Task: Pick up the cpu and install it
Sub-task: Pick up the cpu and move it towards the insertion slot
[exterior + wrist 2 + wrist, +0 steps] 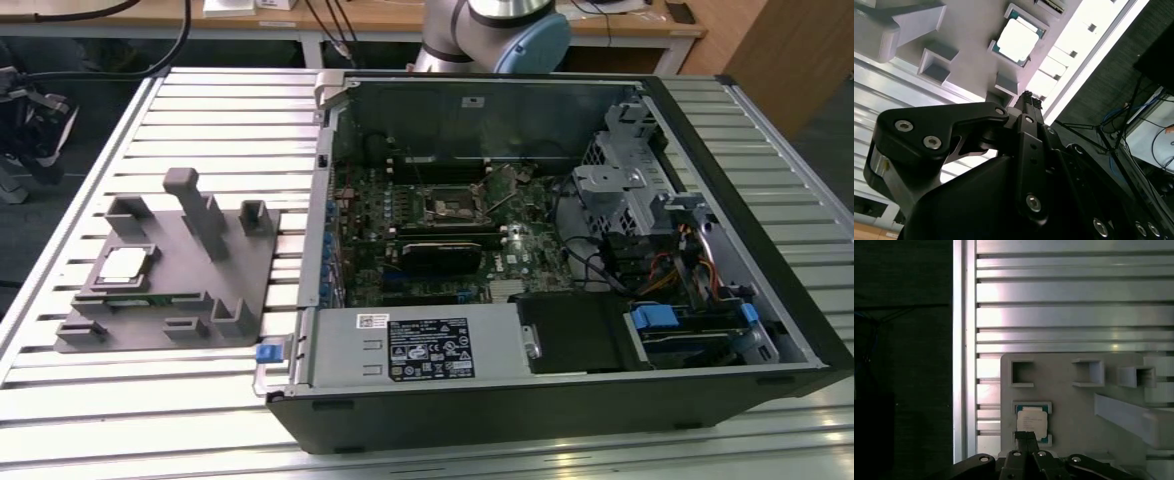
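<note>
The pincer [1026, 436] hangs above the cpu [1032, 420], fingers pressed together, holding nothing. The cpu lies in a recess of the grey fixture [1069, 405] on the slatted worktop [1054, 315].

The cpu [1032, 422] is silvery-white with a green edge; the fixture [1064, 395] is plain grey. The tabletop [1074, 315] is silver, dark-striped.

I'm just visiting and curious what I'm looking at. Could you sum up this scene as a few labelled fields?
cpu: lying in a recess of the grey fixture, not yet picked up
claw: shut, holding nothing, tips pointing toward the cpu
grey fixture: on the slatted table, at the exterior view's left of the open computer case
socket: inside the case, away from the cpu
</note>
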